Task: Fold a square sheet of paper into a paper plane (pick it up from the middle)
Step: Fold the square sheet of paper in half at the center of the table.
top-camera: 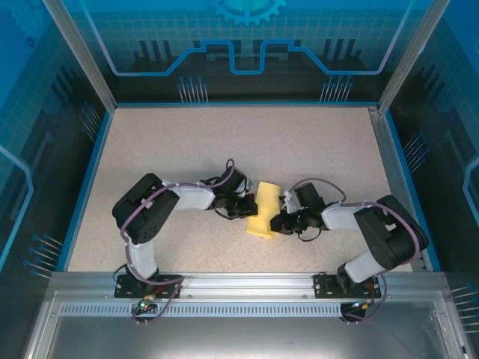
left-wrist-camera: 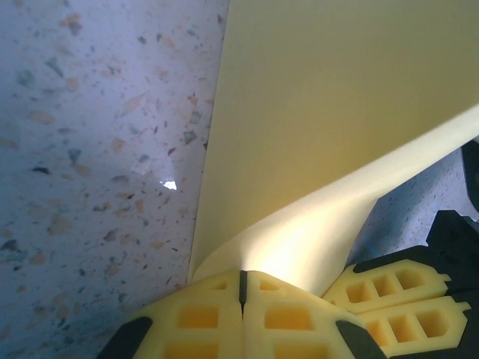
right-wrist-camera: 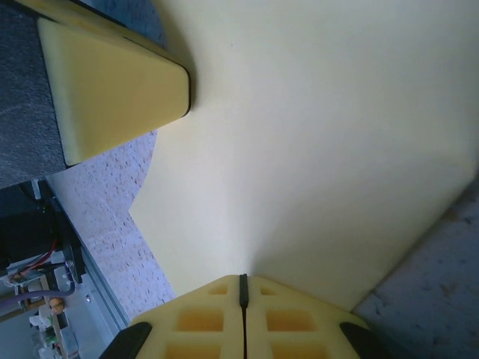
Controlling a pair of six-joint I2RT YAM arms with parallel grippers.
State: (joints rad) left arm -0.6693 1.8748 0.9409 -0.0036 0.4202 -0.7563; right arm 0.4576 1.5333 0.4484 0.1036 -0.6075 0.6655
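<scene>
The pale-yellow square sheet of paper (top-camera: 263, 210) lies mid-table, bent over into a narrow strip between both grippers. My left gripper (top-camera: 249, 207) sits at the strip's left edge. In the left wrist view its jaws (left-wrist-camera: 242, 273) are shut, with the paper (left-wrist-camera: 322, 112) curling up and back into their tips. My right gripper (top-camera: 280, 221) is at the strip's right edge. Its jaws (right-wrist-camera: 242, 278) are shut on the paper's (right-wrist-camera: 314, 149) near edge. The right gripper's yellow fingers (left-wrist-camera: 397, 299) show beside the left one's, and a left finger (right-wrist-camera: 112, 90) rests on the sheet.
The speckled beige table (top-camera: 187, 149) has blue edging and is ringed by a metal frame (top-camera: 397, 172) and blue panels. An aluminium rail (top-camera: 239, 283) carrying both arm bases runs along the near edge. Open tabletop lies behind and to either side of the paper.
</scene>
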